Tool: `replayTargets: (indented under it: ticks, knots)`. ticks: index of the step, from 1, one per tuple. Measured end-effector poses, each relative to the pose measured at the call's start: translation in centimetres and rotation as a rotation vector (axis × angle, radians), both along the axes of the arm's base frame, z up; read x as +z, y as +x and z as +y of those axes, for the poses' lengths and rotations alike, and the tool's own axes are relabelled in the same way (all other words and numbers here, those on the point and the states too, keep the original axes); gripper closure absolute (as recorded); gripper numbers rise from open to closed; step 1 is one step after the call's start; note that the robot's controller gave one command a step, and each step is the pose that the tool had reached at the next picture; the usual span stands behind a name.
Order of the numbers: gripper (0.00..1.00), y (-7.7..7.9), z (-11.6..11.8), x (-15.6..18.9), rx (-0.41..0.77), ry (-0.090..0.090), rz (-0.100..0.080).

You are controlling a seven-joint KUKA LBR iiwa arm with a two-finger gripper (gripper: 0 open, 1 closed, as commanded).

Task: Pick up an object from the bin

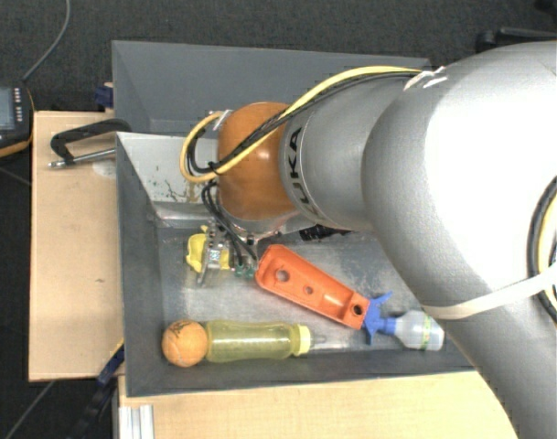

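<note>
The arm [424,172] reaches in from the right, and its orange cover [251,163] hangs over the upper left part of the bin [136,273]. Below the cover the gripper [221,248] is down near the bin floor, in the left half. Whether it is open or closed cannot be told: the cover and dark cables hide most of it.

A small yellow thing [201,252] lies on the floor just beside the gripper, on its left and touching or nearly touching it. Whether it sits within the jaws or only next to them cannot be made out.

Just to the right of the gripper an orange tool [305,286] with holes along it lies flat, slanting down toward the right. At its lower end is a blue and clear piece [401,326]. Along the near wall lies a pale yellow tube [251,341] with an orange ball [185,343] at its left end, well apart from the gripper.
</note>
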State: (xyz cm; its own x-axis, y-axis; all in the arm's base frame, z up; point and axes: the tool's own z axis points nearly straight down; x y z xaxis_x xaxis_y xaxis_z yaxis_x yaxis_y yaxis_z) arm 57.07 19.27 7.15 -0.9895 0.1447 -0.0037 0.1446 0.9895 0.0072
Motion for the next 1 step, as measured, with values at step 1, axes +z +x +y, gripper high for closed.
replayTargets:
  ticks: [1]
  knots:
    - [1.0,0.0,0.0,0.0,0.0,0.0,0.0]
